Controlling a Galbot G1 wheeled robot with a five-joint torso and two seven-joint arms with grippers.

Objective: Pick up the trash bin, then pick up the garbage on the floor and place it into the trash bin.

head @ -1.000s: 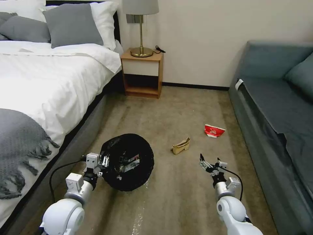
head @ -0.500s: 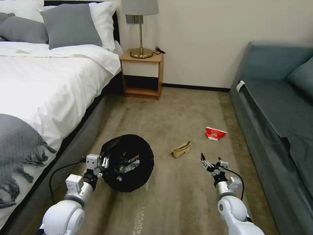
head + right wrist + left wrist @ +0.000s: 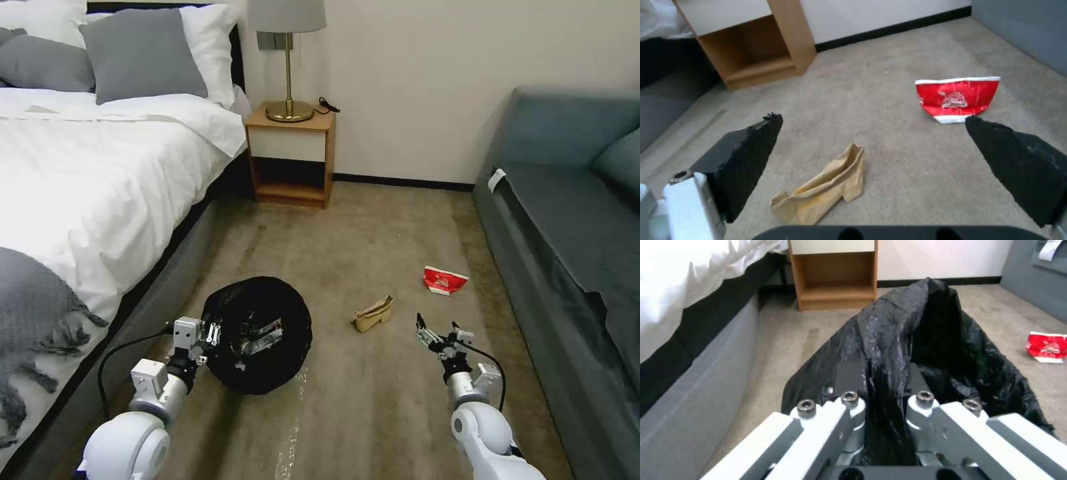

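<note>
The bed (image 3: 100, 173) with its white sheets runs along the robot's left, and the blue-grey sofa (image 3: 573, 220) lines the right; between them stretches the beige carpet floor (image 3: 373, 413), with a wooden nightstand (image 3: 290, 157) and brass lamp (image 3: 288, 60) against the far wall.

The trash bin (image 3: 257, 333), lined with a crinkled black plastic bag, is tilted with its mouth toward the camera, and bits of litter glint inside it. The left gripper (image 3: 212, 332) is clenched on the near edge of the bin; in the left wrist view its jaws pinch a fold of the black liner (image 3: 889, 350) between them, and the bag bulges up just beyond the jaws.

The right gripper (image 3: 439, 335) hovers above the carpet with its jaws released and spread wide, touching nothing. The crumpled tan paper carton (image 3: 822, 188) lies on the floor between the spread jaws and just ahead of them, nearer the left one. The crushed red-and-white packet (image 3: 957, 98) lies farther off, beyond the jaws and toward the sofa side, well apart from the carton.
</note>
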